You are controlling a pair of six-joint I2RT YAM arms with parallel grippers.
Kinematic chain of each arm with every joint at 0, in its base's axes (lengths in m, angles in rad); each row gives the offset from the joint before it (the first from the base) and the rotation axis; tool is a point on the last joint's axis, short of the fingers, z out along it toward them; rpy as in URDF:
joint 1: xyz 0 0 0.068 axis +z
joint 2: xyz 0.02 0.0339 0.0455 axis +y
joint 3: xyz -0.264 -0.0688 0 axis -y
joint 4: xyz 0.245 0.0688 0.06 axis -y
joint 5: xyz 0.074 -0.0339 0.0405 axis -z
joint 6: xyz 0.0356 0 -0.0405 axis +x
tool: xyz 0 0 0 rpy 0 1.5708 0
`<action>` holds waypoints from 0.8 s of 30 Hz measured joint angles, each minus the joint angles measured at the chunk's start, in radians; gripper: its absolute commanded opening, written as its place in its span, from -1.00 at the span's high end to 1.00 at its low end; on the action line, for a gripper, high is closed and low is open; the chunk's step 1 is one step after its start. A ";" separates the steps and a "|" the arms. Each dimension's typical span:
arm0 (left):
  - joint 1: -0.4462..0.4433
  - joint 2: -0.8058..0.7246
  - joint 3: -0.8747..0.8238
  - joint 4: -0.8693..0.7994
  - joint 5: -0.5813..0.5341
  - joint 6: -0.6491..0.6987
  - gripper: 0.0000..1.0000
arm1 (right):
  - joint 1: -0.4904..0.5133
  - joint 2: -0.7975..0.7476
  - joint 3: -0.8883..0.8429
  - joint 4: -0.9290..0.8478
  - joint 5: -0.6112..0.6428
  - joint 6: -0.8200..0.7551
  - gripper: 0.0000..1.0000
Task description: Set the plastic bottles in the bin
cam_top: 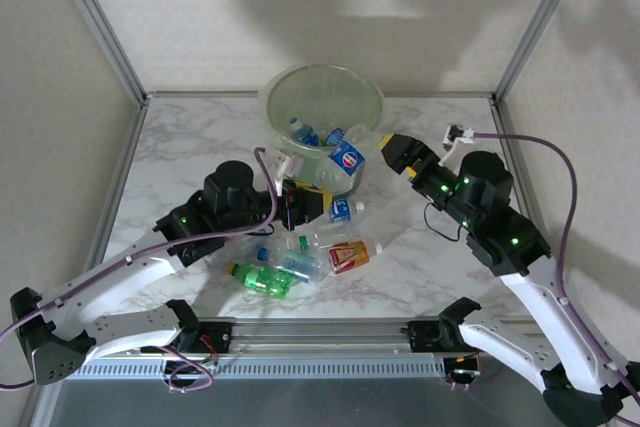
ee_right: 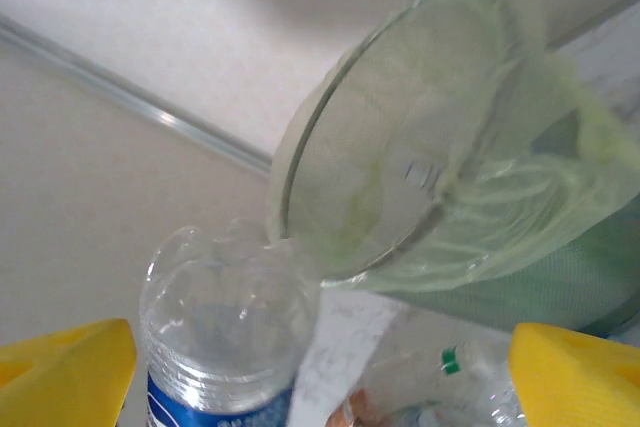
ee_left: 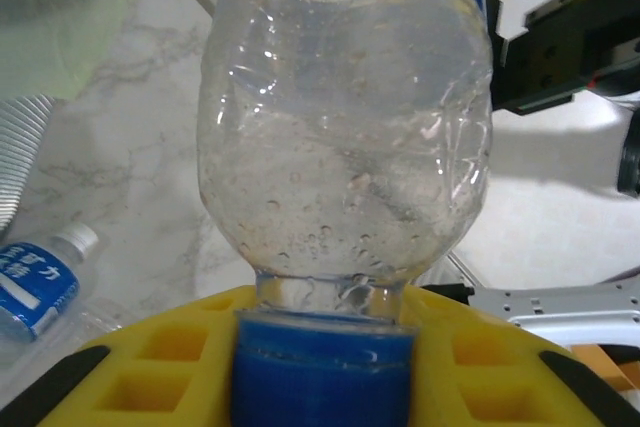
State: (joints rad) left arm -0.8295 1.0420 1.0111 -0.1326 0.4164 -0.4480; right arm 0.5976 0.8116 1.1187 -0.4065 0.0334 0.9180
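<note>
One clear crushed plastic bottle point(ee_left: 345, 147) sits gripped by its blue cap point(ee_left: 322, 362) in the left jaws beside the round pale-green bin point(cam_top: 322, 87), right jaws open, so lift it over the rim

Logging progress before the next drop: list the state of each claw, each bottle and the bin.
left claw, shut on the held bottle's capped neck
held bottle, capped, gripped at its cap end
right claw, open wide
bin, upright, open-topped, bottles inside
green bottle, lying on the table
orange-labelled bottle, lying on the table
</note>
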 measured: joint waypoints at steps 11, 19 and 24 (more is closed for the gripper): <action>0.102 0.118 0.365 -0.117 -0.195 0.034 0.40 | 0.001 -0.073 -0.029 -0.134 0.132 -0.009 -0.92; 0.178 0.351 0.582 -0.256 -0.362 0.037 0.45 | 0.001 -0.092 -0.090 -0.137 0.131 0.006 -0.93; 0.193 0.440 0.602 -0.309 -0.388 0.045 0.47 | 0.001 -0.110 -0.118 -0.139 0.132 0.017 -0.93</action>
State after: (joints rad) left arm -0.6365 1.4822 1.6131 -0.4419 0.0284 -0.4026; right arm 0.5983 0.7017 1.0004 -0.5453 0.1650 0.9348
